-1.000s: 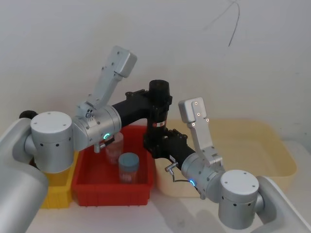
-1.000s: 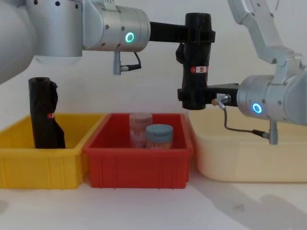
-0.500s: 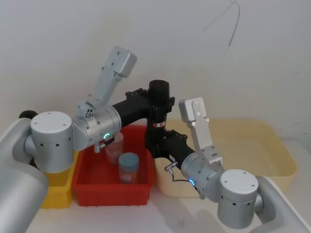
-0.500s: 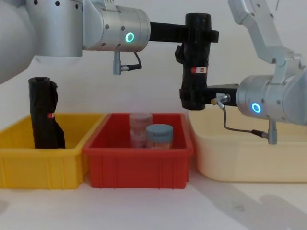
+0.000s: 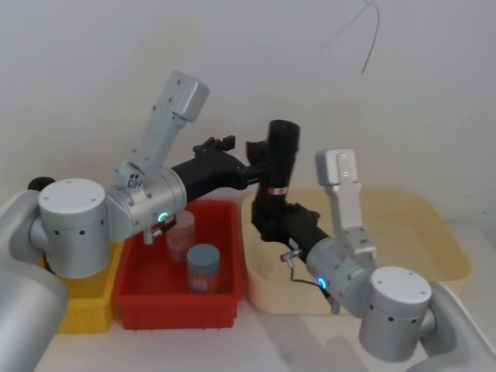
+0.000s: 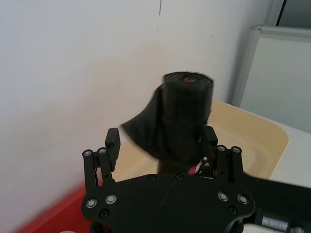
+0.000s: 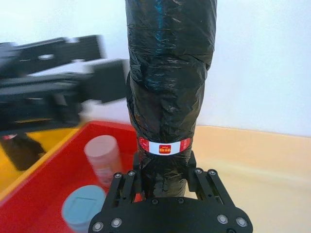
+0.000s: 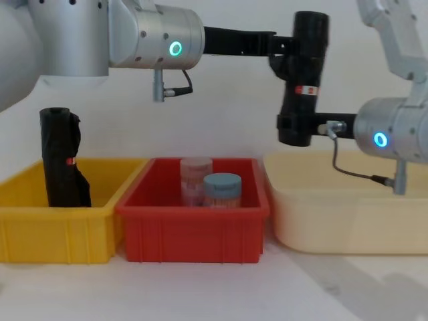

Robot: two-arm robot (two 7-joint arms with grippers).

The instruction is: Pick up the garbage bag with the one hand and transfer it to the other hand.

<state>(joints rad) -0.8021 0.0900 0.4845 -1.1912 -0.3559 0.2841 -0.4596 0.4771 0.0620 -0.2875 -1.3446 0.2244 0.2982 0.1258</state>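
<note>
Gripped garbage bag (image 5: 277,167) low in right end effector (image 7: 164,167). Had left end effector (image 6: 161,141) spread open beside top. Judged handover done; left retreat pending.

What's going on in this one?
The right gripper is shut on the garbage bag below its label band, holding it upright above the left end of the cream tub. The left gripper is open beside the roll's top, not gripping it. The handover looks done.
</note>
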